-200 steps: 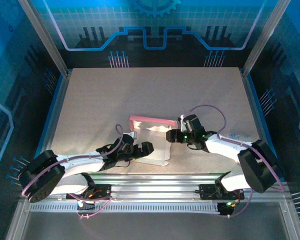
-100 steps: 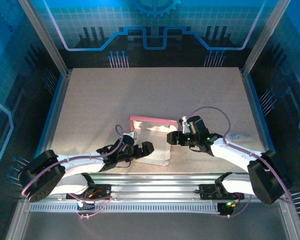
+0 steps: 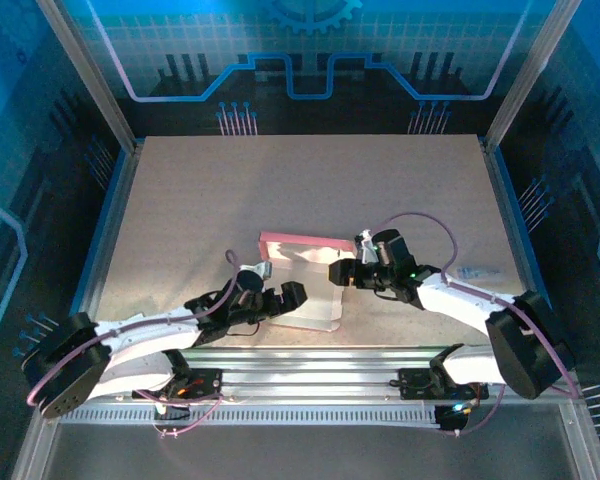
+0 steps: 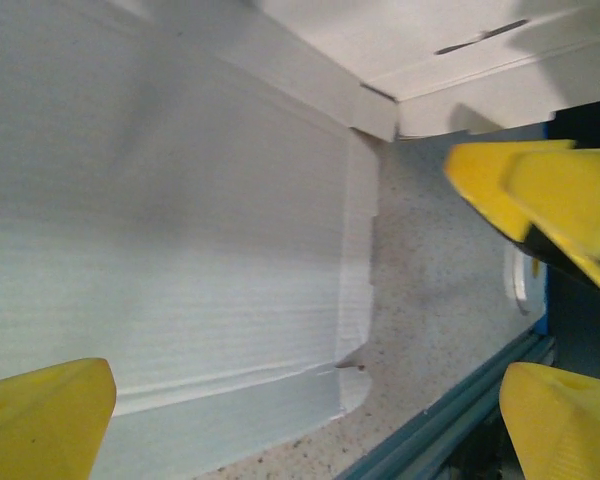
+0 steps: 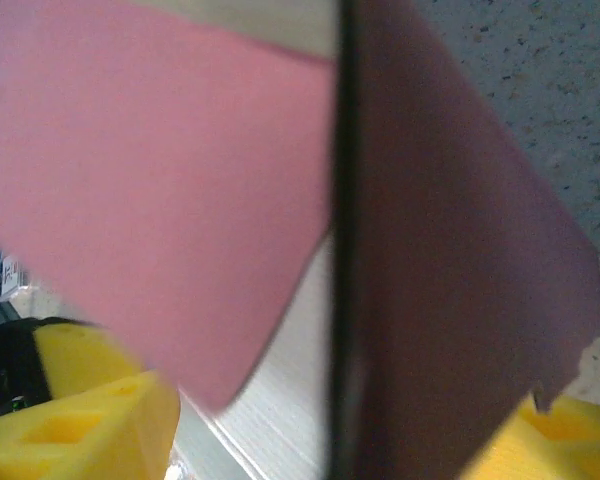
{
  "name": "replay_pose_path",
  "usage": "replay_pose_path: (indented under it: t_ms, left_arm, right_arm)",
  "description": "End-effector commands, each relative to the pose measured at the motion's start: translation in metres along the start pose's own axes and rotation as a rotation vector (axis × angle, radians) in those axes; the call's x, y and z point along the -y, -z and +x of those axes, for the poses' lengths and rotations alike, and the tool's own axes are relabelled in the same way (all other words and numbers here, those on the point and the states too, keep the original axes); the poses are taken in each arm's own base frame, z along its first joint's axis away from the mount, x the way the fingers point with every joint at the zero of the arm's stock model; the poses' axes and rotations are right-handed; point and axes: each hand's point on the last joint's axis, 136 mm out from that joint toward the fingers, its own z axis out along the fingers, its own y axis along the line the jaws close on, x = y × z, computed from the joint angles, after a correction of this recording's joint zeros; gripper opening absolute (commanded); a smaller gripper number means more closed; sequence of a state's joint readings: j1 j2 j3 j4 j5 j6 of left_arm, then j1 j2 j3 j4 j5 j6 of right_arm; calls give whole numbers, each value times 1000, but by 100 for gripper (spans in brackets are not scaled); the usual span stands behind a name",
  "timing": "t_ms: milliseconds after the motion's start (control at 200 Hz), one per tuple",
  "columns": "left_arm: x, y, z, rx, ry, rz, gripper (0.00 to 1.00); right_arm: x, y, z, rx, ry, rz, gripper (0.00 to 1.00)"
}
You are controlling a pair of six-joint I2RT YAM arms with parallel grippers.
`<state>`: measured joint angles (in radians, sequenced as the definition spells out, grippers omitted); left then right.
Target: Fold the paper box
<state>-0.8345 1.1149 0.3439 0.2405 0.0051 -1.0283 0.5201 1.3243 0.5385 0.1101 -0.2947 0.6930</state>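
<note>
right gripper astride paper box flap

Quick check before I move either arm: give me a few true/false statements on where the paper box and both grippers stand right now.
1. The left gripper is wide open. True.
2. The paper box lies at the far edge of the table. False: it lies toward the near edge, between the two grippers.
3. The box's whitish face is up, with a pink strip along its far side. True.
4. The right gripper is parked well away from the box. False: it is at the box's right edge, with pink card between its fingers.
</note>
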Motion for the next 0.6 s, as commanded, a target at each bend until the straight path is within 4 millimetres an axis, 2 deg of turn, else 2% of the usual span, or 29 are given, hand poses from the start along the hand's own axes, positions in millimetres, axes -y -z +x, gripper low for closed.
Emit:
replay_pose_path:
  t_ms: [0,145,395,595]
  left_arm:
    - [4,6,1,-5,-80,2,99]
    - [8,-1,0,-4,-116,20,99]
    - [19,-25,-4,-9,-155,48,99]
    - [5,-37,-4,5,-163,0,99]
  right_arm:
    - [-9,-3,-24,70,4,-34,70]
    - [-5,-6,-30,99,-1,-15,70]
    - [1,-9,-35,120,-5,10,70]
    - [7,-10,-41,143,-1,35,70]
